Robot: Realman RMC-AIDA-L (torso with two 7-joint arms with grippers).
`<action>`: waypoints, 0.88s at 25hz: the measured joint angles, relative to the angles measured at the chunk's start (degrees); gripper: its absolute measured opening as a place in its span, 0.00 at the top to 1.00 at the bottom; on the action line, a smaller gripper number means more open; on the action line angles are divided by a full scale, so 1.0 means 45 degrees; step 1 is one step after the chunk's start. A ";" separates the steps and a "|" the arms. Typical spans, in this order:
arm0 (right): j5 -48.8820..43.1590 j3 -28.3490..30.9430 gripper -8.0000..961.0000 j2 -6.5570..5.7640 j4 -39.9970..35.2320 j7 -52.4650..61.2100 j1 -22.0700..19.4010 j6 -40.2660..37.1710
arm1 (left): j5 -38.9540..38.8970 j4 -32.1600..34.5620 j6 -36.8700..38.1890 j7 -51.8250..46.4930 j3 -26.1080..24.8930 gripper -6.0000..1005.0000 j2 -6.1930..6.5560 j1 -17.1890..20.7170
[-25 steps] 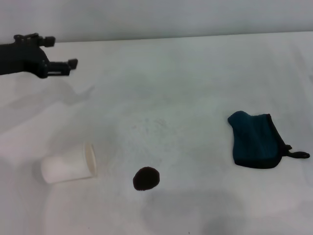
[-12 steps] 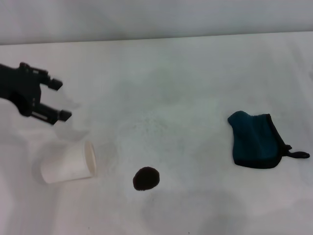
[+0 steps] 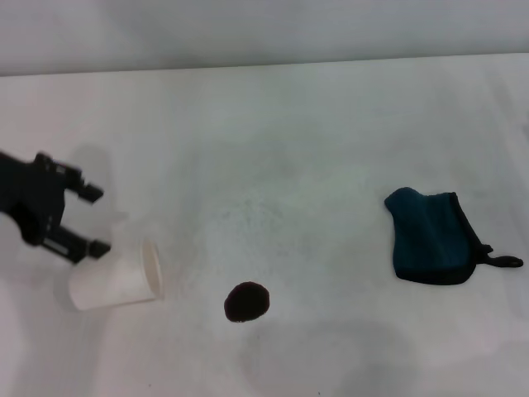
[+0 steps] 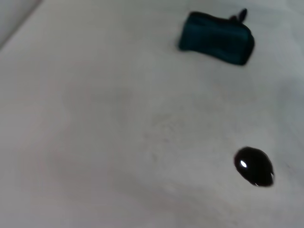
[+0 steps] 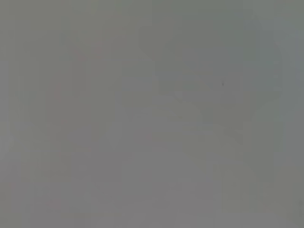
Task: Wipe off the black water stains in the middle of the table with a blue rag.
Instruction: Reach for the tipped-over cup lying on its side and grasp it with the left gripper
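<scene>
Three loose items lay on the white bench (image 3: pixel 273 124). Item one: black water stains (image 3: pixel 247 302), a single roundish dark blotch toward the near middle, glossy in the left wrist view. Item two: blue rag (image 3: pixel 430 236), folded into a smooth pad on the robot's right side, well apart from the blotch, its long axis running roughly away from the robot, its black loop tag pointing outward to the right. Item three: white cup (image 3: pixel 116 285), lying on its side to the left of the blotch, mouth turned toward it.

Left gripper (image 3: pixel 89 220): hung just above and beside the cup at the far left, jaws spread apart, nothing between them. Right gripper: not seen in any view, so its jaws could not be judged.

Governing relation: the rag lay across the whole bench from the left gripper, beyond the blotch. Judged on position, the right arm's side was nearer the rag; the rag appeared untouched and the wiping not begun.
</scene>
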 joint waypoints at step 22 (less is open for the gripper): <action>0.0006 -0.0004 0.09 0.0020 0.0277 0.0012 -0.0113 0.0575 | 0.0875 0.2270 -0.1972 0.1078 -0.0019 0.13 -0.0062 0.1067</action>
